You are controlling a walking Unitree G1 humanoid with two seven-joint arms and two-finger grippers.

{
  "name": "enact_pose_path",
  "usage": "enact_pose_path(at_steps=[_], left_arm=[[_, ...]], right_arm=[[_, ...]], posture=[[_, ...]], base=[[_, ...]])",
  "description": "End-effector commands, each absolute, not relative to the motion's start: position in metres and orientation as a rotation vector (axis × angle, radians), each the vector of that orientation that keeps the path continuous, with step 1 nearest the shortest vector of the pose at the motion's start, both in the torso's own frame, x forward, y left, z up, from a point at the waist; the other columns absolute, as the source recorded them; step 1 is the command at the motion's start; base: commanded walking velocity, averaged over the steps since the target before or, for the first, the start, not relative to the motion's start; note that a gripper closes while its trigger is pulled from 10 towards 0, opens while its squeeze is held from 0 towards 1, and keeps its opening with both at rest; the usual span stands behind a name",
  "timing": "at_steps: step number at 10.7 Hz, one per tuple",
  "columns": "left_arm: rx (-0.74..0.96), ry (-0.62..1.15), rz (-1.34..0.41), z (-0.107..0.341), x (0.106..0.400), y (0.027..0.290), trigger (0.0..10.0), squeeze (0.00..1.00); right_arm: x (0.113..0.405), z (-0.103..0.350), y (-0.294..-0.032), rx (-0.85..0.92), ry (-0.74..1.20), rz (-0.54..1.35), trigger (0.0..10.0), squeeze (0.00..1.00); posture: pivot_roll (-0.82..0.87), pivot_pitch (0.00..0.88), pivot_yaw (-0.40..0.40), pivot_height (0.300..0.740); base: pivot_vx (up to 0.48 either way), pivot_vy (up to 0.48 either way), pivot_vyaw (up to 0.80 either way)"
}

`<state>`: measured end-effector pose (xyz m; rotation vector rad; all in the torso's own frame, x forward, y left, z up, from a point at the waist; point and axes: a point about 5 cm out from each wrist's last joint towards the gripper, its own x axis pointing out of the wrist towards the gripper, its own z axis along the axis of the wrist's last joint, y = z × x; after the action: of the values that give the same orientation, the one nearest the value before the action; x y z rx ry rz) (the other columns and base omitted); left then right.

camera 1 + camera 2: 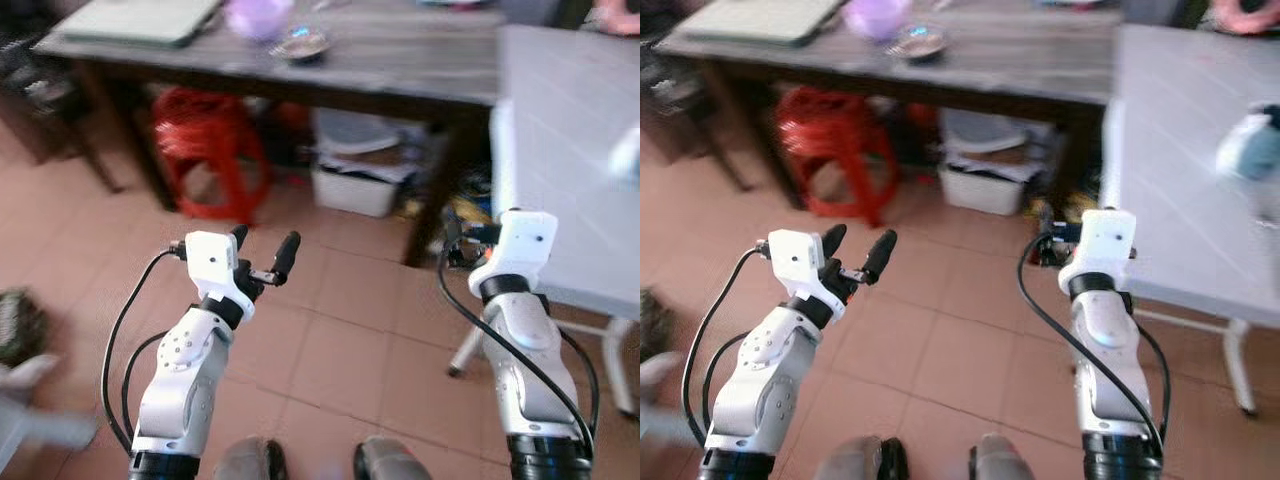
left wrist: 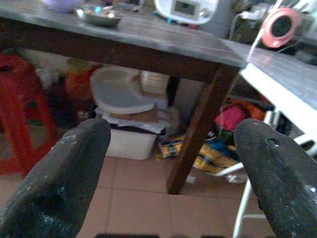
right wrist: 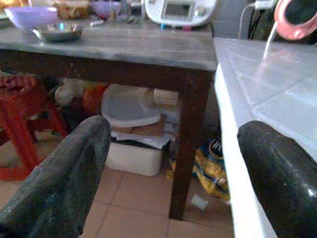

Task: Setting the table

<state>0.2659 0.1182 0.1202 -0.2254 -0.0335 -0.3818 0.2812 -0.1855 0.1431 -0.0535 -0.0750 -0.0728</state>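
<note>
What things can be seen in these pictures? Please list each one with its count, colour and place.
wooden table: one, dark brown, ahead
white table: one, white, on the robot's right, touching the wooden table's end
metal bowl: one, silver, on the wooden table
plastic bowl: one, purple, behind the metal bowl
stool: one, red, under the wooden table
box: one, white, on the floor under the wooden table
left pincer: one, black fingers apart, above the floor
right pincer: one, black fingers apart, beside the white table's edge

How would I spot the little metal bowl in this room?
Find the long dark wooden table across the tiled floor. The metal bowl sits on its top, above the red plastic stool. It is small, shallow and shiny, unlike the bigger purple bowl beside it.
</note>
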Motion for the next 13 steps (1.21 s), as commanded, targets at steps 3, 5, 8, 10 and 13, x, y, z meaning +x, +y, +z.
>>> enact_pose_path(at_steps=[3, 5, 8, 10, 13], left_arm=[[-0.236, -0.065, -0.403, 0.128, 0.267, 0.117, 10.0, 0.0], [-0.24, -0.07, -0.407, 0.128, 0.266, 0.117, 10.0, 0.0], [-0.244, -0.074, -0.408, 0.13, 0.266, 0.117, 10.0, 0.0], [-0.228, -0.063, -0.382, 0.128, 0.265, 0.121, 10.0, 0.0], [-0.222, -0.058, -0.375, 0.127, 0.265, 0.122, 10.0, 0.0]], right_arm=[[0.284, 0.157, -0.18, -0.058, -0.146, -0.042, 10.0, 0.0], [0.287, 0.162, -0.178, -0.044, -0.167, -0.025, 10.0, 0.0], [0.288, 0.163, -0.174, -0.037, -0.179, 0.004, 10.0, 0.0], [0.287, 0.156, -0.173, -0.033, -0.14, 0.003, 10.0, 0.0], [0.287, 0.155, -0.172, -0.038, -0.137, 0.013, 10.0, 0.0]], posture=[[-0.06, 0.129, 0.036, 0.74], [-0.06, 0.127, 0.036, 0.74], [-0.05, 0.13, 0.035, 0.74], [-0.04, 0.136, 0.035, 0.74], [-0.05, 0.142, 0.033, 0.74]], base=[[0.408, 0.0, 0.0], [0.414, 0.0, 0.0], [0.419, 0.0, 0.0], [0.0, 0.0, 0.0], [0.0, 0.0, -0.8]])
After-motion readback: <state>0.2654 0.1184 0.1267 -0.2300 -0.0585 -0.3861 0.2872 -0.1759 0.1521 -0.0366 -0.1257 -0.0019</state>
